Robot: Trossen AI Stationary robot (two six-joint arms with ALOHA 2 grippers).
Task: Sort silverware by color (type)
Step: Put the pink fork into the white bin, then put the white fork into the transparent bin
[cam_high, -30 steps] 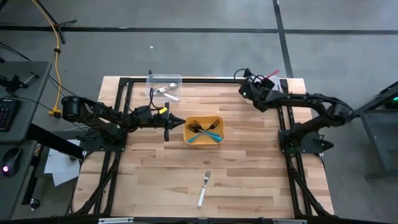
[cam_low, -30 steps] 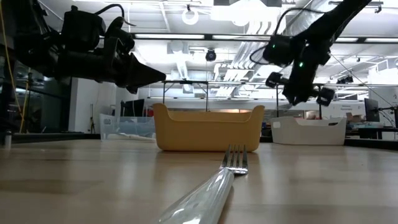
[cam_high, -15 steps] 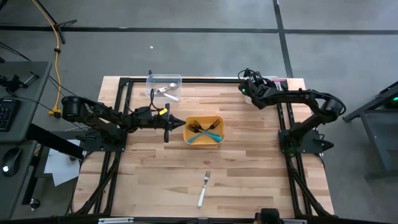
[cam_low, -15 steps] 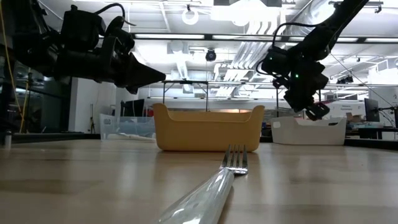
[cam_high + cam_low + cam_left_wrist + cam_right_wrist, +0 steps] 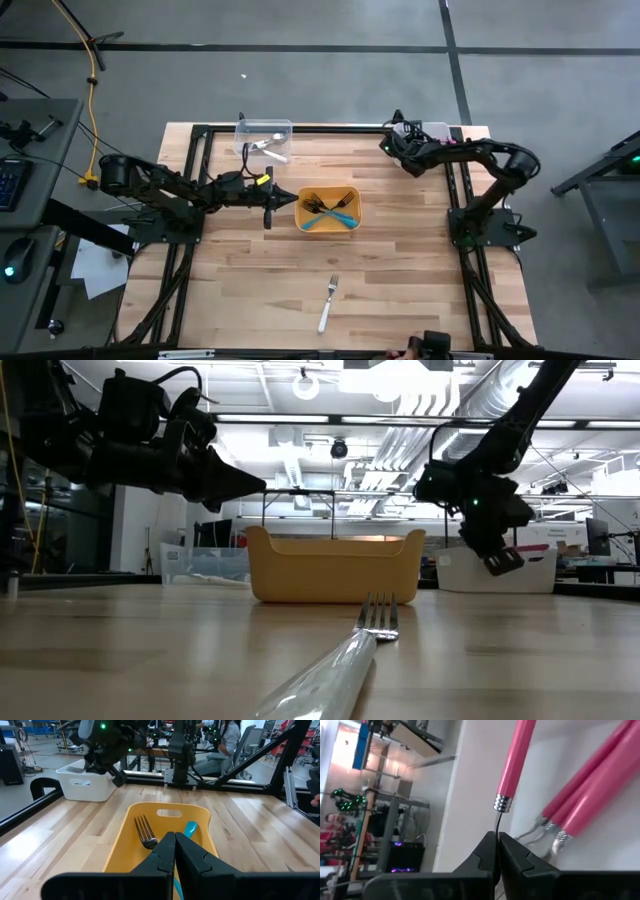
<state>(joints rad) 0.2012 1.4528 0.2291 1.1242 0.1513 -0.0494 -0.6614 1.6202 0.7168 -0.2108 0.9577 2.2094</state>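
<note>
Since a second ago the right tool has been turning above the far right corner of the worktop and dipping lower, and it is still hanging over the white bin at that corner; the pink handle that was sticking up past the worktop edge then is no longer showing from above. In the right wrist view its fingers are pressing together on the thin metal neck of a pink-handled fork, gripping it just below the handle's collar, while three more pink-handled pieces are lying just beside it inside the white bin. The left tool is staying where it was, fully closed and holding nothing, pointing at the near end of the yellow bin and hovering just above its rim. Inside that yellow bin a teal-handled fork is lying crossed with another fork. A white-handled fork is lying alone on the front of the worktop, well apart from both tools, and the clear bin at the far left is holding some pale silverware.
</note>
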